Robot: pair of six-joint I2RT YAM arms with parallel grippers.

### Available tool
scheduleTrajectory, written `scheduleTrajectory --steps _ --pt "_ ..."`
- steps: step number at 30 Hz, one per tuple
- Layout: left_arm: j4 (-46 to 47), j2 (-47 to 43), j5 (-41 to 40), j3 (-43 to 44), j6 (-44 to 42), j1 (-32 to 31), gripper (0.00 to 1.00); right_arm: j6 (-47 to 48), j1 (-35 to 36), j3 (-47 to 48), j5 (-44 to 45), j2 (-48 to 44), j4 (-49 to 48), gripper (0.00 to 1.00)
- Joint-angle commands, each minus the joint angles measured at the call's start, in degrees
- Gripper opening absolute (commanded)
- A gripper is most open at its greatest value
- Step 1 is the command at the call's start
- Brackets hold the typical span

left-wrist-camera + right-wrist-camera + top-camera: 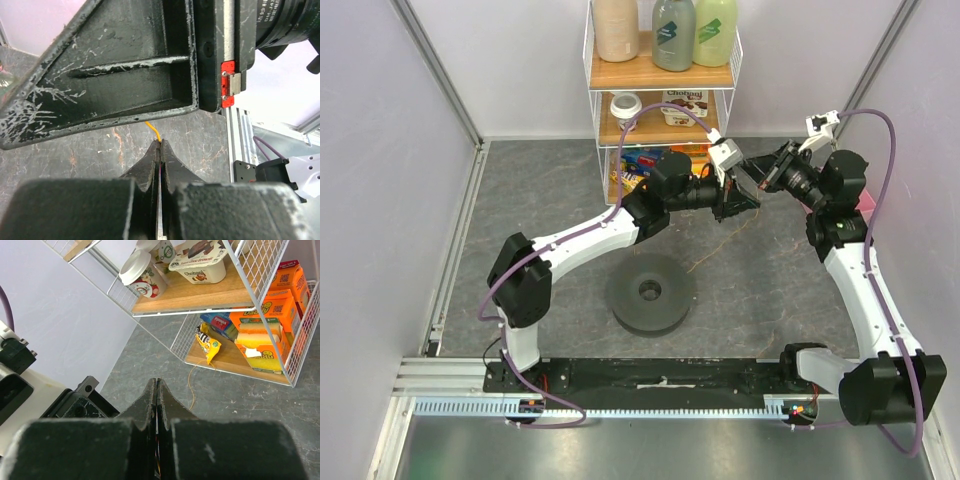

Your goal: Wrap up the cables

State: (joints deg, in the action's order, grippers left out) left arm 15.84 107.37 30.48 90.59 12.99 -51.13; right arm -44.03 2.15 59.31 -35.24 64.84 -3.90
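Note:
The cable is a hair-fine yellow-orange wire [720,247] that trails over the grey floor between the grippers and the dark grey round spool [650,292]. My left gripper [728,207] and right gripper [748,188] are close side by side, their tips pointing past each other, above the floor in front of the shelf. In the left wrist view the left gripper [160,142] is shut, with the wire [156,132] coming out of its tips. In the right wrist view the right gripper [157,381] is shut, an orange sliver shows between its pads, and a loop of wire [191,385] lies on the floor ahead.
A white wire shelf [592,95] stands at the back with bottles, yoghurt cups and snack packs [260,340]. The right gripper's black body [115,75] fills the upper left wrist view. Metal rails [450,260] and white walls border the floor.

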Motion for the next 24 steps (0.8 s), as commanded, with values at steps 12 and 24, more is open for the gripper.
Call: scheduleTrajectory --steps 12,24 --pt "-7.11 -6.03 20.03 2.22 12.84 7.0 0.02 18.59 -11.54 8.88 -13.16 -0.06 -2.08 0.92" --pt "-20.76 -4.1 42.72 9.35 22.59 14.57 0.02 89.38 -0.95 21.2 -29.63 -4.63 44.42 0.98"
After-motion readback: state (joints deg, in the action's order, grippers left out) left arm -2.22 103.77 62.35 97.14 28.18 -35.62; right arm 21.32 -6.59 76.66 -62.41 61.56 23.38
